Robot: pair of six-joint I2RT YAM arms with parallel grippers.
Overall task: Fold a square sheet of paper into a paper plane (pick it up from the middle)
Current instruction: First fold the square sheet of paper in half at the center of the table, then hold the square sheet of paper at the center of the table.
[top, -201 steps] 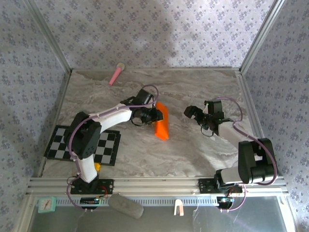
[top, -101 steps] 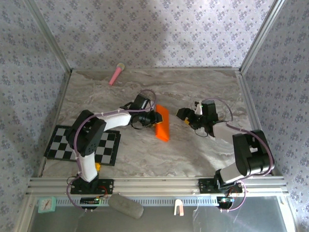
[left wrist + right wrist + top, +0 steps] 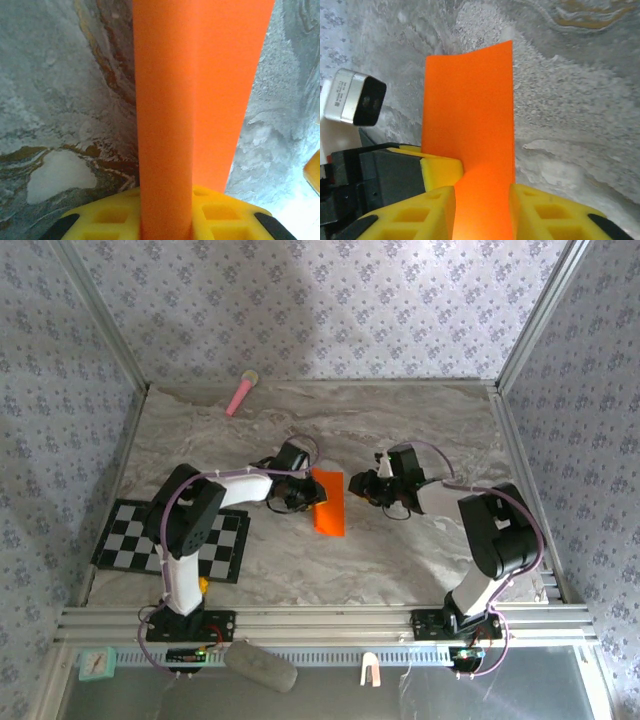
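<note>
Top external view: a narrow folded piece of orange paper sits near the middle of the marble counter, caught by the tips of the left arm only. The left pincer meets the paper's left edge, and the right pincer reaches toward its upper right corner.

Left wrist view: the paper runs straight out from the pincer as a long strip with a lengthwise fold, its nearer end tucked in against a yellow pad. The left jaws are closed on that end and the paper is firmly pinched.

Right wrist view: the paper's other end lies beyond the right pincer's two yellow pads and shows across the whole gap from one pad to the other. The jaws stand partly apart, about as wide as the strip. They are not yet around the paper. Past the pads, the left arm's yellow finger clamps the strip's left edge.

A pink stick lies at the far left of the counter near the wall. A black-and-white checkered mat lies at the near left, under the left arm — both are well apart from the paper.
</note>
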